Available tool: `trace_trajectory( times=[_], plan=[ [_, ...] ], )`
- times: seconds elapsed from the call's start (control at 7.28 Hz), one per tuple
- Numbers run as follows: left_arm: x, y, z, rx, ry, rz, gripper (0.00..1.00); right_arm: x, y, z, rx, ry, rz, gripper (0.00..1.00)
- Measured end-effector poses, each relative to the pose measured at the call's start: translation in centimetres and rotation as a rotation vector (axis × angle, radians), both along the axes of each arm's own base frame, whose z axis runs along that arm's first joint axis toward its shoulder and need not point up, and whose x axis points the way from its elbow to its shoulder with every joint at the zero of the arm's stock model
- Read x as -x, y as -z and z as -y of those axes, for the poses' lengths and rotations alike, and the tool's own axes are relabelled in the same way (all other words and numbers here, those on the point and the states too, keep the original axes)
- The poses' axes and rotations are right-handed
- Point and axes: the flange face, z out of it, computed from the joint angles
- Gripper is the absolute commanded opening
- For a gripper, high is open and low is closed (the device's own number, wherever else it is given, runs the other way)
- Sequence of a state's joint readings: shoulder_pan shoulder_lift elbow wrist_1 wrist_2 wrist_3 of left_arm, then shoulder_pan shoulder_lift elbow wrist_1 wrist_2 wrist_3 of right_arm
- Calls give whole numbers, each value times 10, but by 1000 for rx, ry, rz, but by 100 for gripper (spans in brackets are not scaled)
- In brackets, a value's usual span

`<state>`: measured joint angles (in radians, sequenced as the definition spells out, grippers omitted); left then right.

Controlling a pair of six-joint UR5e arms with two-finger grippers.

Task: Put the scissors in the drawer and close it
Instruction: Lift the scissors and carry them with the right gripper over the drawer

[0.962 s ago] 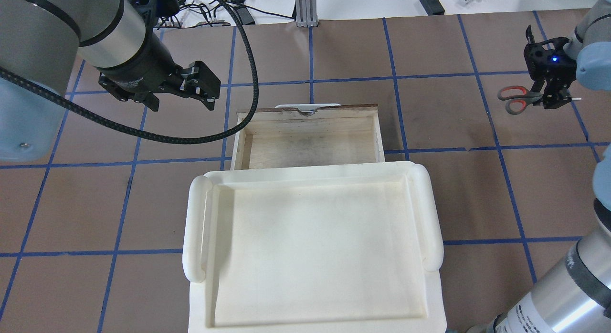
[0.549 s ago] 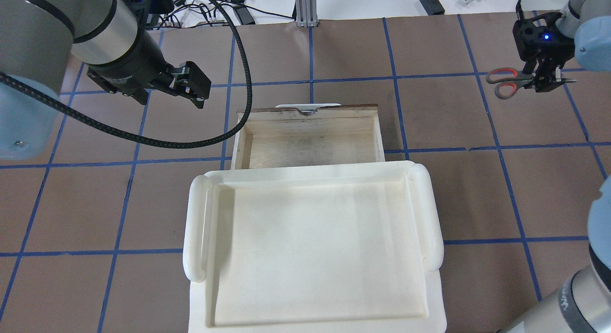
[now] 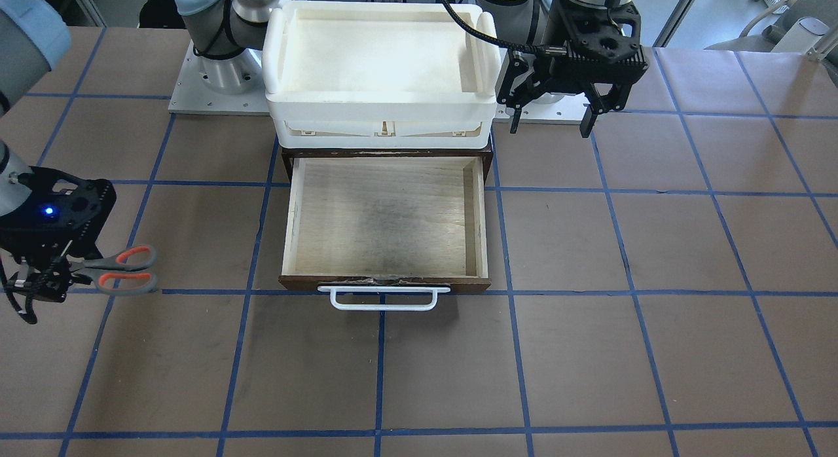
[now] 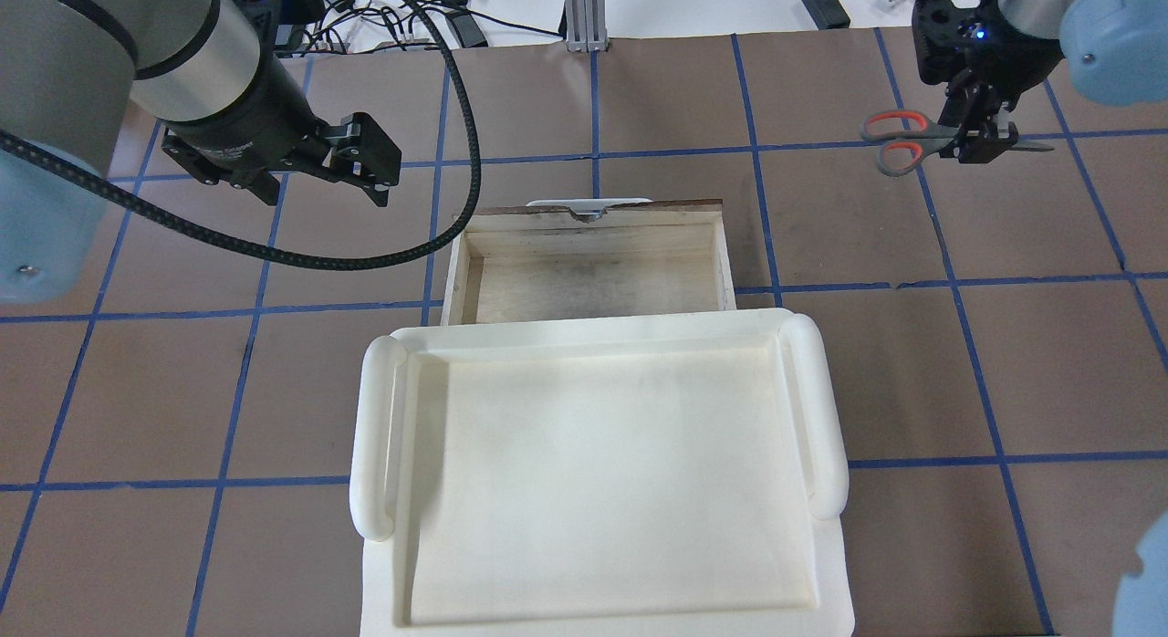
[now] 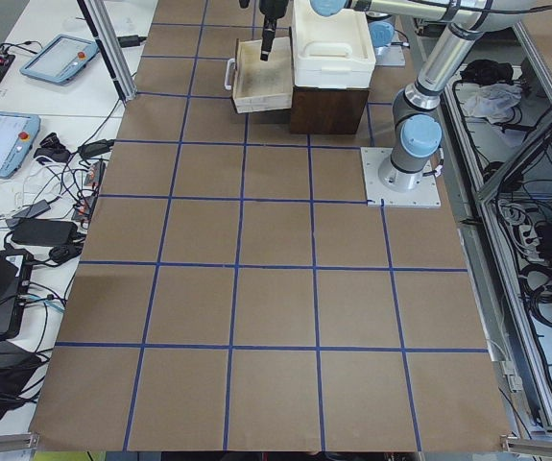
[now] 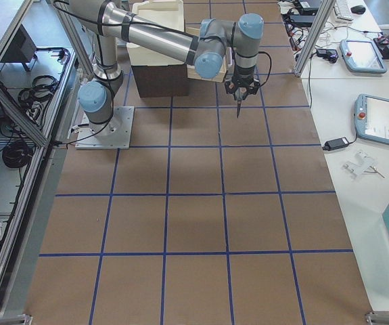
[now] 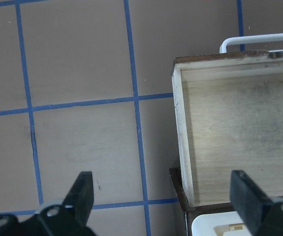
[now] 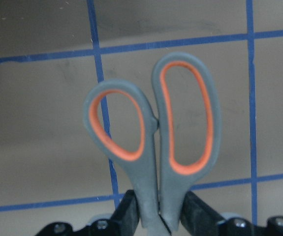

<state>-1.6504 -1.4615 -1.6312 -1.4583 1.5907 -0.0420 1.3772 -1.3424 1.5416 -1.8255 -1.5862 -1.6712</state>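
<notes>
To the left of the drawer in the overhead view, the left gripper hangs above the table with its fingers spread wide and nothing between them. Its wrist camera adds what the overhead cannot: one fingertip over the brown paper left of the drawer, the other over the drawer's left part.

There is one drawer, pulled out of a dark brown cabinet. The overhead view hides the drawer's rear part under the single white bin that sits on the cabinet. The front-facing view shows the whole of the drawer's interior: only pale, grey-smudged plywood. It also shows the white bar handle. The bin likewise shows only its own white floor.

Well to the right of the drawer, the right gripper is clamped on the one pair of scissors, held off the table. Their two grey, orange-lined loops point toward the drawer. The overhead view shows a blade tip poking out of the gripper's far side — the right wrist camera sees only the loops and the shank pinched between the fingers.
</notes>
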Motion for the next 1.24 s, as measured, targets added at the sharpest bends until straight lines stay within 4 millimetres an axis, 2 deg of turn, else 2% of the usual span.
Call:
trace_trajectory(
  times=[0.41,0.69,0.82,1.24],
  plan=[
    [0,0,-7,-37,-19,1,100,-127,-17,-32,-9,28,16,0],
    [0,-1,-12,-40,-12,-1,100,-210,-16,-60,-16,7,38,0],
    [0,1,-14,-44,-9,1,100,-239,-11,-70,-31,-13,62,0],
    [0,4,-15,-46,-5,-10,100,-291,10,-86,-77,-34,81,0]
  ],
)
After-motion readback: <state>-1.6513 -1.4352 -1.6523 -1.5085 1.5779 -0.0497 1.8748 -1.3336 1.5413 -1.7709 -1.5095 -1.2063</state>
